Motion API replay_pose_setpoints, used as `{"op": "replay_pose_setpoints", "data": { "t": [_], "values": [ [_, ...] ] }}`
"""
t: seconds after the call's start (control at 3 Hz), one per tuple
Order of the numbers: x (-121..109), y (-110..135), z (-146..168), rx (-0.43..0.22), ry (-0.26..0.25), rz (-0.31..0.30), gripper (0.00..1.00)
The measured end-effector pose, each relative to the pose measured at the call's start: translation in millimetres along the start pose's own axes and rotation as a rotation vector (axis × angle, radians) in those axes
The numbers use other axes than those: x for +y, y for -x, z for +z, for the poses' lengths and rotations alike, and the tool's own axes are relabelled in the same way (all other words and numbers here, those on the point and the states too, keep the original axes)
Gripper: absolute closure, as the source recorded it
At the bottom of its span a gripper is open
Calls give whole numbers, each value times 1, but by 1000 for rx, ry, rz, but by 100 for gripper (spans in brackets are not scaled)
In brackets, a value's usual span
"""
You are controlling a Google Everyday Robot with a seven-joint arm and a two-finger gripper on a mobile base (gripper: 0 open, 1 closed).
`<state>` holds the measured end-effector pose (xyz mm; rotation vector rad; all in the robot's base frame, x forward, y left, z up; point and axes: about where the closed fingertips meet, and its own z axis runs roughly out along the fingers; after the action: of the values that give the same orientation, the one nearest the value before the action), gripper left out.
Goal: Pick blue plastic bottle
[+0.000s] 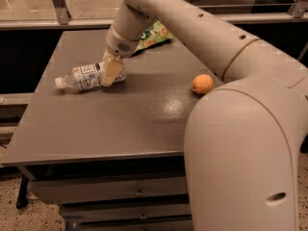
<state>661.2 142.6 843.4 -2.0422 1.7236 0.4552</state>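
Note:
The blue plastic bottle (84, 77) lies on its side on the grey table (96, 124), toward the back left. It is clear, with a white and pale-blue label, and its white cap points left. My gripper (111, 71) hangs from the cream arm that reaches in from the right. It is down at the bottle's right end, over its base, and overlaps the bottle there. It does not grip the bottle yet.
A green snack pouch (154, 36) lies at the back of the table, behind the arm. An orange fruit (202, 84) sits at the right, close to the arm's big lower link (240, 153). A railing runs behind the table. Drawers are below its front edge.

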Motion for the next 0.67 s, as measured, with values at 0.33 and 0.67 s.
{"op": "replay_pose_setpoints", "data": {
  "t": [0.33, 0.67],
  "values": [
    [-5, 2, -7, -137, -14, 81, 65],
    [-8, 6, -18, -308, -33, 170, 87]
  ]
}}
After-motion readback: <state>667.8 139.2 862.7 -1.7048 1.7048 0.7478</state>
